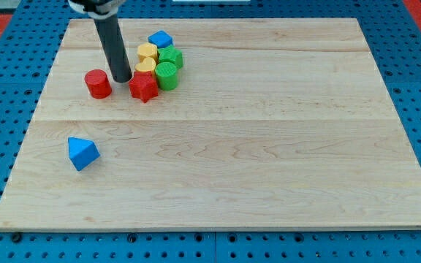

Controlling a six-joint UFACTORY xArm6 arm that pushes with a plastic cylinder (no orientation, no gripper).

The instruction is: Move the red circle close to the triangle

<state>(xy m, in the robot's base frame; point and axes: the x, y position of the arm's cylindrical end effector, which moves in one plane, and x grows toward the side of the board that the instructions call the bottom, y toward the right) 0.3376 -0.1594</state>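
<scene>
Blue triangle (82, 153) is seen alone, lower left of the board (269, 161). Red circle (98, 84) is placed well above it. My tip (120, 79) is set between the circle and the red star (144, 86); nothing is gripped, only a bare rod. 2 yellow, 2 green and 1 blue block are clustered behind the star, reaching to its right.

Arm shows only as a straight dark rod, matte black-grey, round section, smooth with no markings. Upper end goes into a pale grey-white collar with dark trim. My tip (120, 79) is blunt and flat-ended.
</scene>
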